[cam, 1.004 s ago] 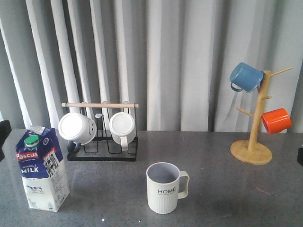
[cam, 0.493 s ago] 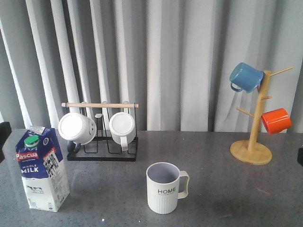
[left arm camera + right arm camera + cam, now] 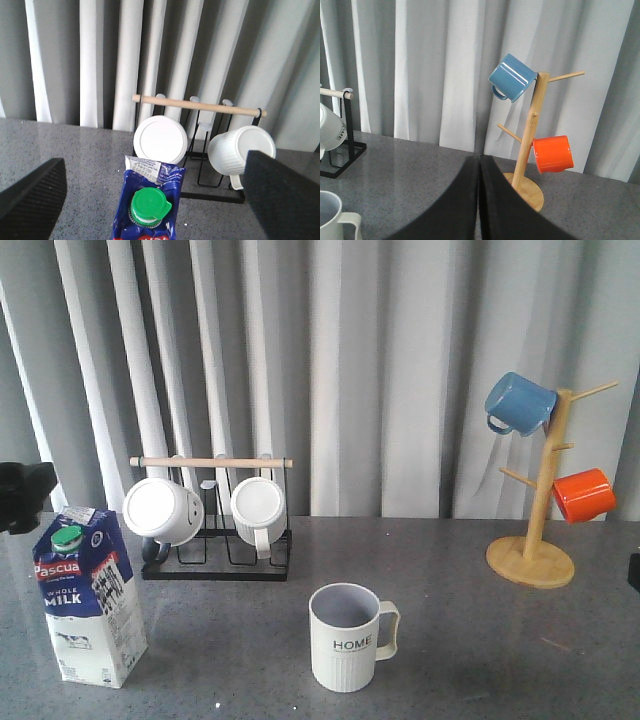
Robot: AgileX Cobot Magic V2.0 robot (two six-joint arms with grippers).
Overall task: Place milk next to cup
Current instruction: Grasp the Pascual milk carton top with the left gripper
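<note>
A: Where is the left tool (image 3: 150, 200) now?

B: It is above the milk (image 3: 89, 597), at the left edge of the front view. In the left wrist view its two black fingers (image 3: 31, 197) stand wide apart, one on each side of the carton, and they touch nothing. The green cap (image 3: 149, 204) lies between them, a little nearer to the finger on the left of that picture.

A: So it holds nothing?

B: Correct. The jaws are far open and empty. The milk stands upright on the grey worktop (image 3: 450, 640).

A: And the cup (image 3: 348, 637)?

B: The cup with the word HOME stands upright on the worktop, well apart from the left tool and from the milk, toward the robot's right side. Its handle points to the right.

A: What is beyond the left tool?

B: A black wire rack (image 3: 200, 150) with a wooden bar, and two white mugs (image 3: 160, 140) hang on it, just behind the milk.

A: And the right tool (image 3: 479, 200)?

B: Its two fingers are pressed together with no gap, and nothing is between them. Ahead of it stands a wooden mug tree (image 3: 527, 150) with a blue mug (image 3: 512, 77) and an orange mug (image 3: 552, 153).
</note>
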